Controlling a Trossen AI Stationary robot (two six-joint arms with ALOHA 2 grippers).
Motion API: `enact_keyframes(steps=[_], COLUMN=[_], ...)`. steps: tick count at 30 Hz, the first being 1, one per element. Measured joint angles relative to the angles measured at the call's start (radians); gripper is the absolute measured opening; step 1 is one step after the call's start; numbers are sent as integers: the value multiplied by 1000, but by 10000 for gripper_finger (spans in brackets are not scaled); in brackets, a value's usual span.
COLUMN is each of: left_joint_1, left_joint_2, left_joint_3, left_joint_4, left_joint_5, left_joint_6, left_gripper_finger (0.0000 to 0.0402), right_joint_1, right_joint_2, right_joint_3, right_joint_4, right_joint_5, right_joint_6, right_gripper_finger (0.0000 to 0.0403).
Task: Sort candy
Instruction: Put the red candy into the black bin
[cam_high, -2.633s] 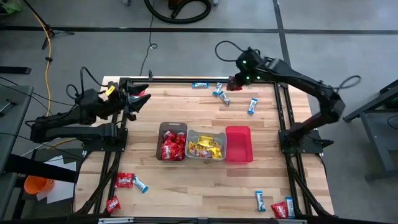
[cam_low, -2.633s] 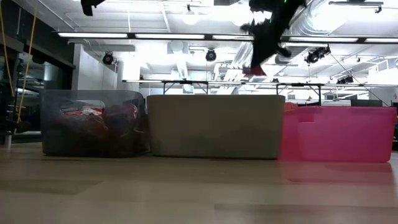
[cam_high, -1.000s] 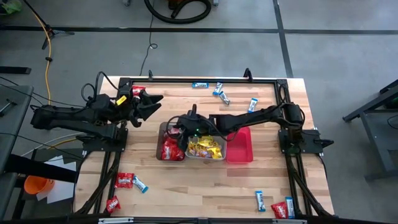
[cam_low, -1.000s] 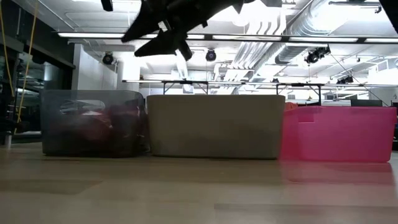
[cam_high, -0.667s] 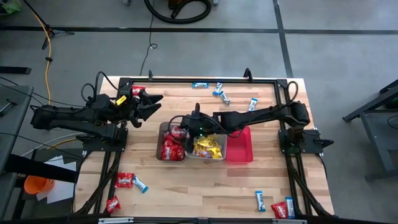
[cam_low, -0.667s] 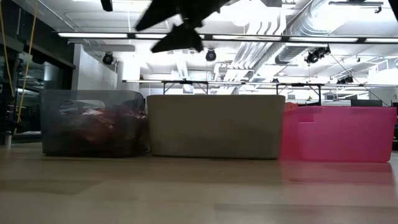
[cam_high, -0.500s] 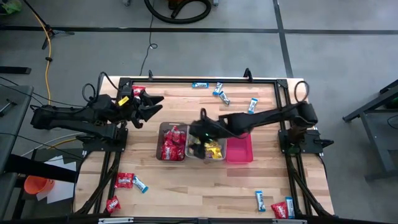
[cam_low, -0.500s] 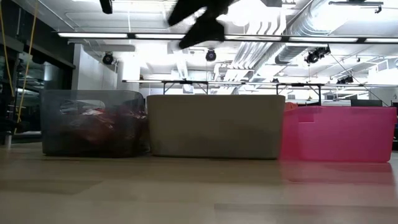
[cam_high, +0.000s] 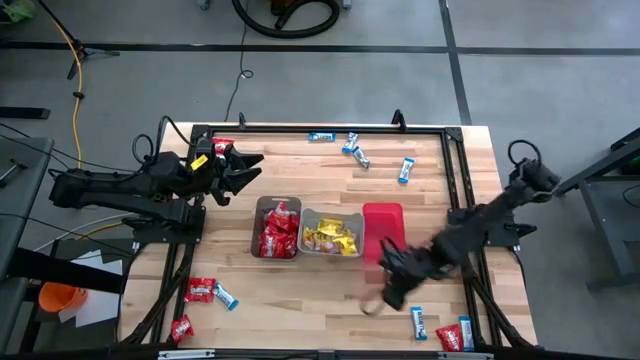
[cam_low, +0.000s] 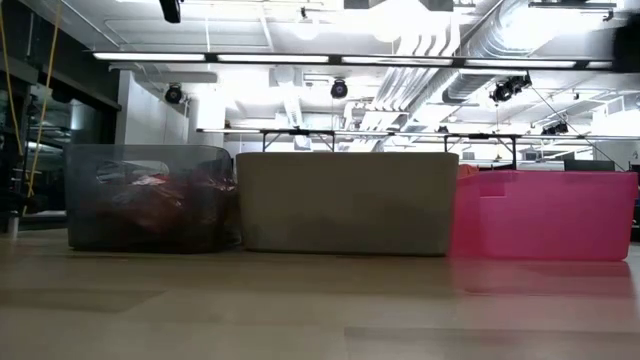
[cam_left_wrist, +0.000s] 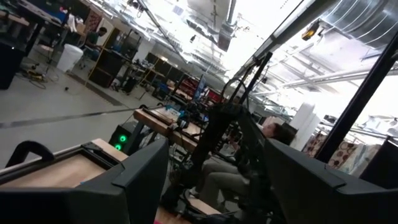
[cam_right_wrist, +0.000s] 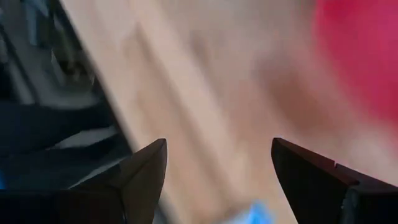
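Note:
Three bins stand in a row at mid-table: a brown one (cam_high: 278, 228) with red candy, a grey one (cam_high: 331, 233) with yellow candy, and a pink one (cam_high: 383, 225). Loose candy lies on the wood: blue bars (cam_high: 355, 150) at the far edge, red packets (cam_high: 199, 290) near left, and a blue bar (cam_high: 418, 322) near right. My right gripper (cam_high: 383, 290) hangs open and blurred over bare wood just nearer than the pink bin, with nothing between its fingers (cam_right_wrist: 217, 149). My left gripper (cam_high: 240, 165) waits open at the far left, above the table.
A black frame (cam_high: 320, 126) runs round the table's edges. A red packet (cam_high: 222, 146) lies beside my left gripper, and a red and a blue piece (cam_high: 453, 336) lie at the near right corner. The left wrist view shows a seated person (cam_left_wrist: 217, 177) in the room beyond.
My right gripper has swept fast from above the brown bin, across the grey and pink bins, toward the table's near right, and now hangs over the wood in front of the pink bin. My left arm has shifted a little, then kept still.

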Motion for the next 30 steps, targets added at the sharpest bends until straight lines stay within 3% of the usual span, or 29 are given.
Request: enact_keyframes(steps=[6,11,18,30], left_joint_1=[1,1,1,1], left_joint_2=[0,0,0,0], left_joint_3=[0,0,0,0], left_joint_4=[2,3,3,1], left_joint_5=[-10,-18,-18,-18], left_joint_6=[0,-1,-7,-11], left_gripper_finger=[252,252,252,252], right_joint_1=[186,260,277,342], right_joint_2=[1,73,189,306], right_joint_3=[-53,-86,-86,-86], right_joint_4=[13,0,74,160], right_joint_5=[-287,-384,-517,-574], right_joint_6=[413,612,634,711], right_gripper_finger=[283,283,283,283])
